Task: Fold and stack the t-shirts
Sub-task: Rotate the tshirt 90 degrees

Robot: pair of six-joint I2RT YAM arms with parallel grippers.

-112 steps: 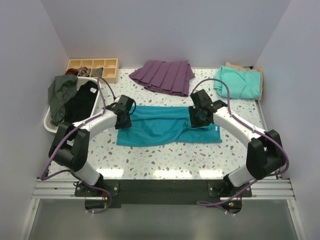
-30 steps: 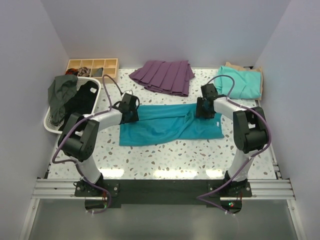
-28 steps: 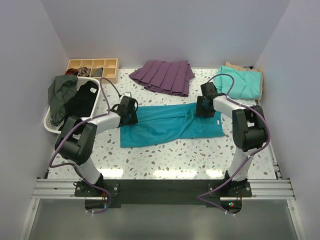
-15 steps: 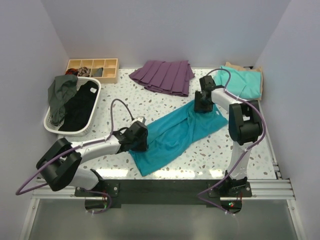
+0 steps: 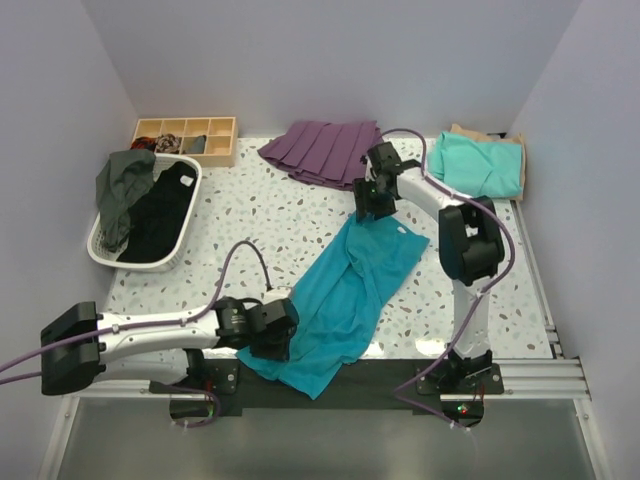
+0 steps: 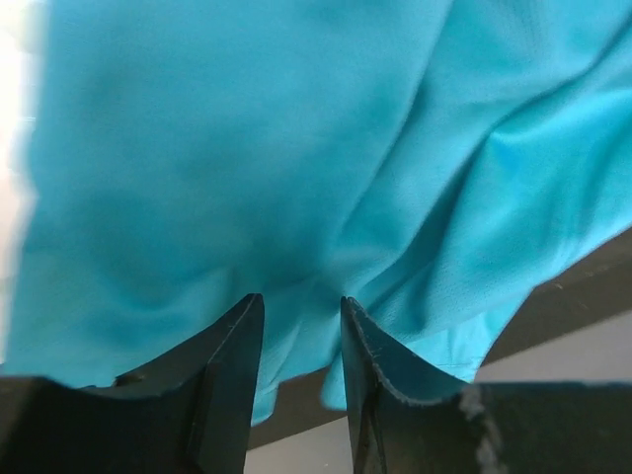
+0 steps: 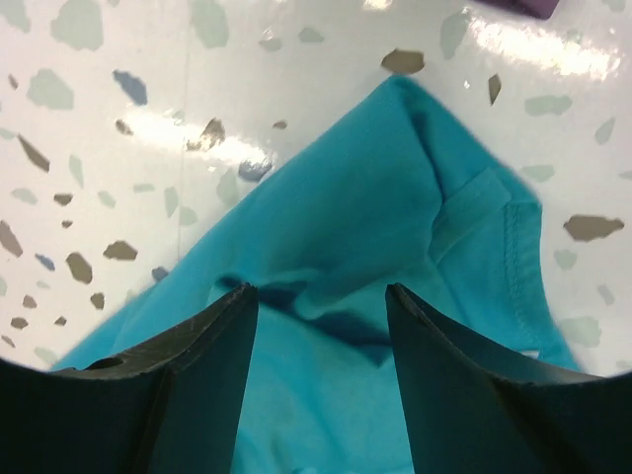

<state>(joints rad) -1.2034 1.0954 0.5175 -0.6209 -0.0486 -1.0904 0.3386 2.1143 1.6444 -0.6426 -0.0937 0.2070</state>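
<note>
Since a moment before, the teal t-shirt (image 5: 350,290) had swung round from lying crosswise on the desk (image 5: 300,215) to a slant. Its long axis now ran from the far right-centre down to the near edge, where its lower end spilled over the rim. The mint-green t-shirt (image 5: 480,165) lay folded in the far right corner on the tan t-shirt (image 5: 465,131), well apart from the teal one.

My left claw (image 5: 272,338) was at the near end, its fingers parted over the teal cloth, with creases gathering into the gap. My right claw (image 5: 370,200) stood at the far end, fingers wide apart over the corner by the sleeve seam, which lay flat on the desk — I judged it had hold of nothing.

The shirt stretched along the line between my two claws, and I reckoned the next move would turn on that line — the left arm was nearer the overhanging end.
</note>
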